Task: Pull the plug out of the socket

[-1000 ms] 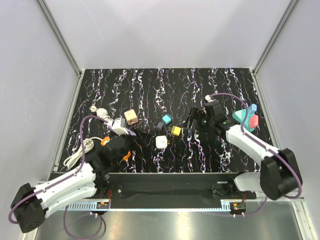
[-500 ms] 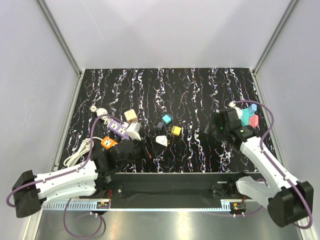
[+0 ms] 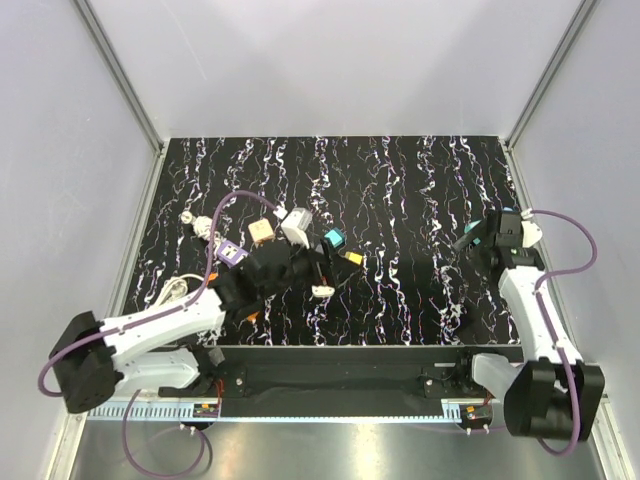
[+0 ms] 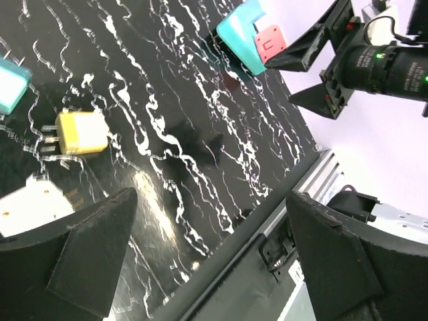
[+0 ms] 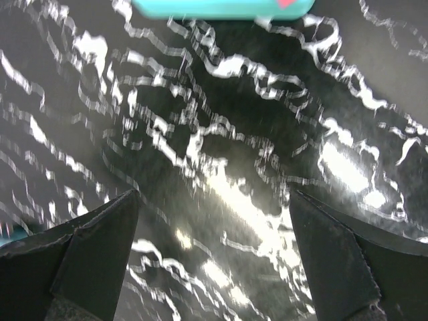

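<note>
Both arms have shifted over the last second. Your left arm has swung from the lower left toward the middle of the top view, and your right arm has drawn back from the centre to the right edge.

Over the black marbled table (image 3: 400,180), the left gripper (image 4: 210,200) hangs with its jaws spread wide and nothing between them. The right gripper (image 5: 214,200) is just as wide and empty, above bare tabletop near a teal block (image 5: 221,7).

The power strip (image 3: 228,252) lies left of centre, mostly hidden under your left arm. You cannot tell whether a plug is seated in it.

3 loose plugs lie at centre: the white plug (image 3: 322,291), the yellow plug (image 4: 81,132) and the teal plug (image 3: 333,238).

I judge you are between pulls, with nothing gripped. Next, clear the left arm off the strip and check its sockets. If a plug remains, pin the strip with 1 gripper, close the other on the plug body and pull straight out.
</note>
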